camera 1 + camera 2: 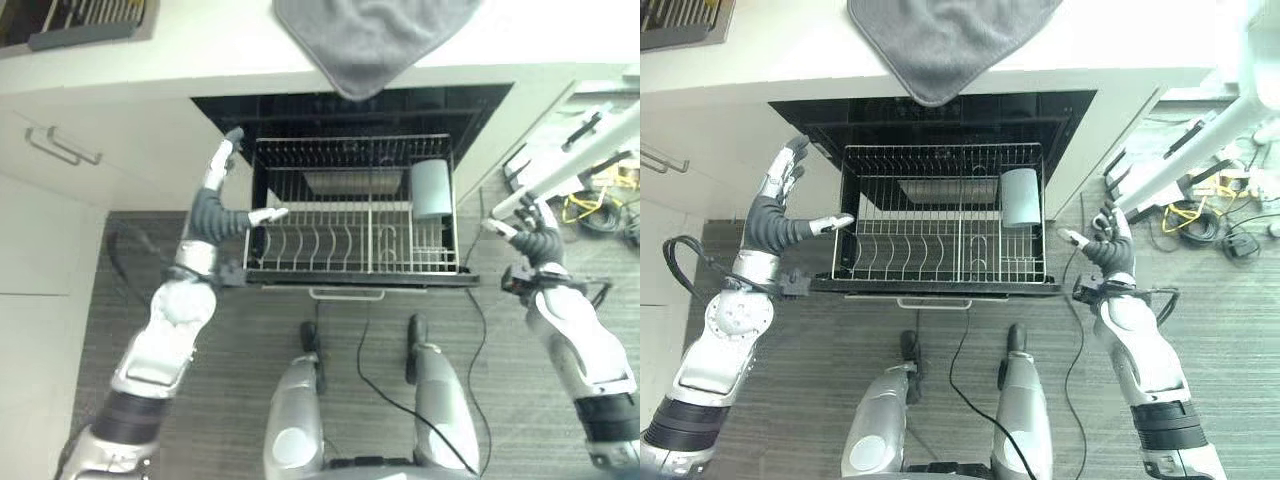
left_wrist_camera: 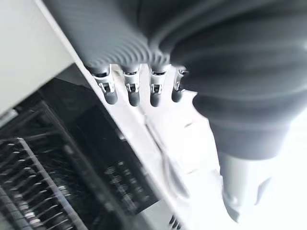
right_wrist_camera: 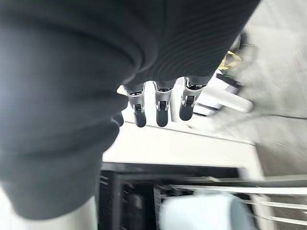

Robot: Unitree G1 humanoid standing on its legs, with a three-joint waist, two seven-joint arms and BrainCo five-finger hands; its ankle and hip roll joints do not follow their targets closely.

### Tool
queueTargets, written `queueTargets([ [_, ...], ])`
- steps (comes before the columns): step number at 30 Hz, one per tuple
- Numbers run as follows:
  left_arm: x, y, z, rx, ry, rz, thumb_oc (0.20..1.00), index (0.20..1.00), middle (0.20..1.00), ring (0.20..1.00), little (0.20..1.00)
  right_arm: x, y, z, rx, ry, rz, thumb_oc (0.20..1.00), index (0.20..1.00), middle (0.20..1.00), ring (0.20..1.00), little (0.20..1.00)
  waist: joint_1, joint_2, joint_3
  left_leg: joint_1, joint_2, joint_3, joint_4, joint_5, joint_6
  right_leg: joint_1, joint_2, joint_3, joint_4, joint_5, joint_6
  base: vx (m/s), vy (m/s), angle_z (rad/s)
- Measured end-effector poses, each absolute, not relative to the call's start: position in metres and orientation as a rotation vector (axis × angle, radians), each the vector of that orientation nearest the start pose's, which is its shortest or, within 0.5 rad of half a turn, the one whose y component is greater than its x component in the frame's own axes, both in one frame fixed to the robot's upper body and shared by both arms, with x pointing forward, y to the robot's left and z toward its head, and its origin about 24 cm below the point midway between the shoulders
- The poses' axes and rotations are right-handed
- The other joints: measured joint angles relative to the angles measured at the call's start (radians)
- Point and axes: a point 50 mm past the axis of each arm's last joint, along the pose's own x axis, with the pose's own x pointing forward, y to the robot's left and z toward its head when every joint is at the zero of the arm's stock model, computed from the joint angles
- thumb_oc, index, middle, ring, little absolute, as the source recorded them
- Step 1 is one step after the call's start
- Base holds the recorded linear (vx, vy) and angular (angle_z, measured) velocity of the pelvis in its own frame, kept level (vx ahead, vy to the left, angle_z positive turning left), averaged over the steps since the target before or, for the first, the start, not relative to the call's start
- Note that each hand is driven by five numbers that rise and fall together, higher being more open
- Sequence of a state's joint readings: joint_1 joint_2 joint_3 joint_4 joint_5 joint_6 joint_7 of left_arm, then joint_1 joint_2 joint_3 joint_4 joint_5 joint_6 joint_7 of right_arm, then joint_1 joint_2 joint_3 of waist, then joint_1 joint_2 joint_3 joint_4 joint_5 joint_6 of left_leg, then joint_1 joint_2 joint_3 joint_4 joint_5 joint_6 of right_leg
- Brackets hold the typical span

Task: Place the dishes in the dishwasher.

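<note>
**Dishwasher rack out, both hands empty beside it**

The white countertop (image 1: 200,45) runs across the far side of the scene, with a grey towel (image 1: 370,35) draped over its front edge above the open dishwasher (image 1: 940,108). A dark ribbed drainer (image 1: 85,20) sits at the counter's far left corner. Below the counter, the wire dish rack (image 1: 350,215) is pulled forward out of the dark cavity (its tines mostly bare). Inside the rack, a pale blue-grey cup (image 1: 432,188) lies at the right rear, and a shallow metal tray (image 1: 355,182) lies just beside it toward the middle rear.

The left hand (image 1: 222,205) is raised at the rack's left edge, fingers straight and spread wide, thumb pointing toward the wires, holding nothing. The right hand (image 1: 1108,245) hangs just off the rack's right side, apart from it, fingers relaxed and spread, also empty.
</note>
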State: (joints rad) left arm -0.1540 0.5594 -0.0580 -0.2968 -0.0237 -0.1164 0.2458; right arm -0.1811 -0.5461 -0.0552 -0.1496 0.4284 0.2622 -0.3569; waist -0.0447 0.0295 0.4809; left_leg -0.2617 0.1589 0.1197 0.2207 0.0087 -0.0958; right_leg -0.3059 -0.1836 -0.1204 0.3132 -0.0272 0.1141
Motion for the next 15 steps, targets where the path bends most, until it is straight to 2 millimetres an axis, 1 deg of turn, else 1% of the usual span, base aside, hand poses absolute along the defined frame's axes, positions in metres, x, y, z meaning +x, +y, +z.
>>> queueTargets([
  [2,0.252,0.202,0.180,0.396,-0.647,0.082,1.000,1.000,1.000,1.000,1.000,0.277,-0.250,0.146,-0.115,-0.160,-0.319,1.000,1.000,1.000,1.000,1.000,0.006,-0.018,-0.029,0.038,-0.006,0.004,-0.014,-0.007,0.007,0.061,-0.003,-0.003,-0.057,0.017,0.008,0.03,0.165,0.07],
  [3,0.248,0.206,0.185,0.342,-0.688,0.093,1.000,1.000,1.000,1.000,1.000,0.274,-0.251,0.155,-0.108,-0.216,-0.323,1.000,1.000,1.000,1.000,1.000,0.013,-0.031,-0.053,0.056,-0.016,0.005,-0.022,-0.011,0.012,0.086,-0.011,-0.006,-0.080,0.023,0.015,0.00,0.184,0.11],
  [4,0.246,0.209,0.189,0.307,-0.720,0.102,1.000,1.000,1.000,1.000,1.000,0.273,-0.252,0.159,-0.108,-0.248,-0.323,1.000,1.000,1.000,1.000,1.000,0.020,-0.045,-0.099,0.057,-0.028,0.005,-0.033,-0.013,0.016,0.095,-0.022,-0.009,-0.103,0.028,0.022,0.06,0.216,0.10],
  [5,0.244,0.210,0.191,0.286,-0.738,0.099,1.000,1.000,1.000,1.000,1.000,0.272,-0.254,0.160,-0.106,-0.256,-0.323,1.000,1.000,1.000,1.000,1.000,0.026,-0.053,-0.120,0.064,-0.038,0.007,-0.038,-0.016,0.020,0.109,-0.028,-0.010,-0.122,0.036,0.026,0.08,0.220,0.10],
  [6,0.243,0.210,0.193,0.267,-0.755,0.095,1.000,1.000,1.000,1.000,1.000,0.272,-0.255,0.161,-0.101,-0.265,-0.326,1.000,1.000,1.000,1.000,1.000,0.030,-0.059,-0.125,0.090,-0.047,0.008,-0.047,-0.019,0.024,0.144,-0.036,-0.013,-0.144,0.044,0.031,0.11,0.172,0.16],
  [7,0.240,0.214,0.193,0.261,-0.760,0.087,1.000,1.000,1.000,1.000,1.000,0.267,-0.257,0.159,-0.100,-0.271,-0.325,1.000,1.000,1.000,1.000,1.000,0.034,-0.064,-0.135,0.129,-0.061,0.007,-0.054,-0.030,0.032,0.203,-0.052,-0.027,-0.179,0.051,0.040,0.12,0.135,0.17],
  [8,0.235,0.222,0.190,0.246,-0.756,0.093,1.000,1.000,1.000,1.000,1.000,0.260,-0.260,0.154,-0.082,-0.273,-0.336,1.000,1.000,1.000,1.000,1.000,0.035,-0.070,-0.189,0.138,-0.076,0.009,-0.065,-0.050,0.033,0.219,-0.064,-0.028,-0.203,0.049,0.038,0.10,0.124,0.11],
  [9,0.231,0.227,0.190,0.228,-0.757,0.089,1.000,1.000,1.000,1.000,1.000,0.254,-0.260,0.149,-0.052,-0.282,-0.347,1.000,1.000,1.000,1.000,1.000,0.041,-0.082,-0.224,0.162,-0.089,0.014,-0.073,-0.056,0.041,0.248,-0.072,-0.029,-0.227,0.064,0.035,0.04,0.163,-0.01],
  [10,0.230,0.229,0.190,0.224,-0.756,0.086,1.000,1.000,1.000,1.000,1.000,0.249,-0.258,0.147,-0.038,-0.285,-0.344,1.000,1.000,1.000,1.000,1.000,0.042,-0.086,-0.238,0.175,-0.092,0.016,-0.076,-0.062,0.047,0.260,-0.074,-0.026,-0.228,0.071,0.027,-0.01,0.153,-0.09],
  [11,0.228,0.232,0.189,0.240,-0.749,0.076,1.000,1.000,1.000,1.000,1.000,0.241,-0.255,0.145,-0.029,-0.294,-0.327,1.000,1.000,1.000,1.000,1.000,0.046,-0.088,-0.261,0.195,-0.088,0.027,-0.078,-0.058,0.056,0.261,-0.068,-0.046,-0.218,0.105,0.023,-0.04,0.146,-0.34],
  [12,0.225,0.236,0.189,0.256,-0.744,0.078,1.000,1.000,1.000,1.000,1.000,0.239,-0.251,0.151,-0.027,-0.340,-0.303,1.000,1.000,1.000,1.000,1.000,0.053,-0.075,-0.271,0.200,-0.066,0.055,-0.085,-0.068,0.072,0.244,-0.055,-0.087,-0.201,0.161,0.019,-0.06,0.091,-0.52],
  [13,0.225,0.238,0.189,0.260,-0.744,0.078,1.000,1.000,1.000,1.000,1.000,0.238,-0.250,0.156,-0.031,-0.376,-0.299,1.000,1.000,1.000,1.000,1.000,0.052,-0.069,-0.273,0.211,-0.063,0.070,-0.099,-0.066,0.083,0.232,-0.052,-0.108,-0.194,0.197,0.021,-0.07,0.060,-0.49],
  [14,0.226,0.238,0.189,0.245,-0.737,0.070,1.000,1.000,1.000,1.000,1.000,0.237,-0.250,0.160,-0.034,-0.399,-0.292,1.000,1.000,1.000,1.000,1.000,0.045,-0.060,-0.275,0.214,-0.053,0.073,-0.113,-0.048,0.088,0.206,-0.028,-0.087,-0.099,0.103,0.047,-0.10,0.025,-0.01],
  [15,0.228,0.239,0.188,0.234,-0.726,0.066,1.000,1.000,1.000,1.000,1.000,0.237,-0.250,0.160,-0.040,-0.400,-0.281,1.000,1.000,1.000,1.000,1.000,0.024,-0.053,-0.279,0.212,-0.040,0.047,-0.116,-0.035,0.089,0.176,0.059,0.009,0.079,-0.017,0.045,-0.08,-0.019,0.39],
])
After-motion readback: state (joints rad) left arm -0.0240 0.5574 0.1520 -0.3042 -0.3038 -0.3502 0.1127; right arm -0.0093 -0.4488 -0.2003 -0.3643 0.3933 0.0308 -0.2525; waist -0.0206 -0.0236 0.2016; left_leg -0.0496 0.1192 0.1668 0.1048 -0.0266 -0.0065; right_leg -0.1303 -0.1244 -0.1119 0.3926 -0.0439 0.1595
